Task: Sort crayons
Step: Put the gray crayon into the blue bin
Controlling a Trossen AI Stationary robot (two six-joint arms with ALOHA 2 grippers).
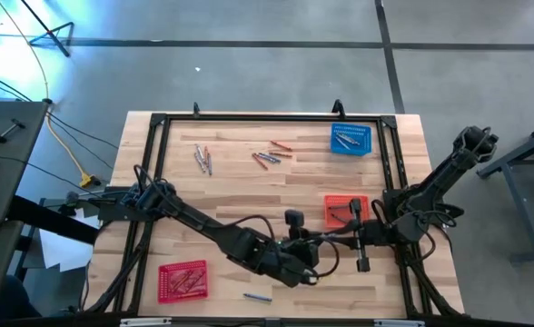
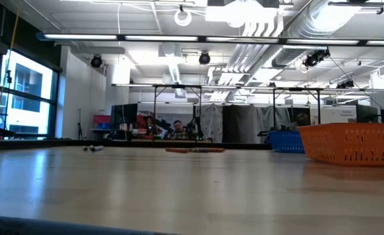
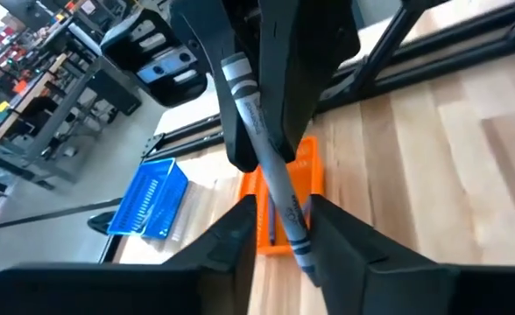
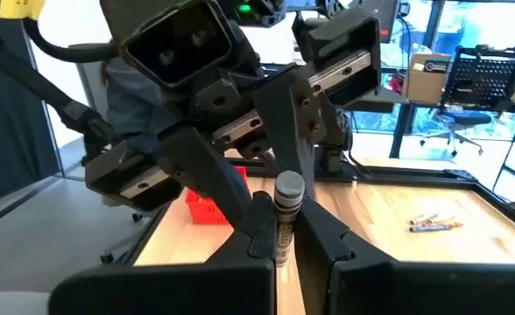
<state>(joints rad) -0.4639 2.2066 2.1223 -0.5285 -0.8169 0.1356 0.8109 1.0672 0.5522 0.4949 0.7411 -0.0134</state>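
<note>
Both arms reached high over the table's near middle, wrists meeting between the red basket (image 1: pixel 183 280) and orange basket (image 1: pixel 345 211). The right gripper (image 4: pixel 279 232) was clamped on a grey-blue crayon (image 4: pixel 286 210); the left gripper (image 3: pixel 279 229) had its fingers parted around that same crayon, held above the table.

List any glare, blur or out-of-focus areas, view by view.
High view: blue glare in the top left corner. Low view: the near table is soft, and bright ceiling lights reflect off it. Left wrist view: the grey crayon close to the lens is slightly soft. Right wrist view: windows behind are washed out.
</note>
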